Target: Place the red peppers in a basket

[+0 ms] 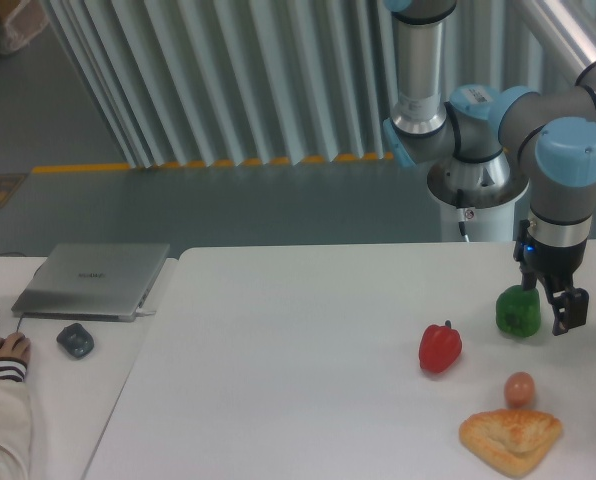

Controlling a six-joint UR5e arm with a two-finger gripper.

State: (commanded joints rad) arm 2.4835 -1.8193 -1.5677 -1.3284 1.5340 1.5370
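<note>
Nearest the camera, lower right of the frame: 1 pastry [511, 441], then 1 egg [519, 388]. Just behind sits the 1 red pepper [440, 347] on the tabletop [298, 340], untouched. The pincer [556, 310] hangs spread beside 1 green pepper [518, 311], gripping nothing. Looks like the approach step; next it should shift left over the red one. No basket visible.

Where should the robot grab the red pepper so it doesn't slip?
Probably from above, the hand closing across the wide middle of the red pepper. It stands upright with its stem on top and bare table all round, so nothing blocks the way; the stem looks too short to hold.
</note>
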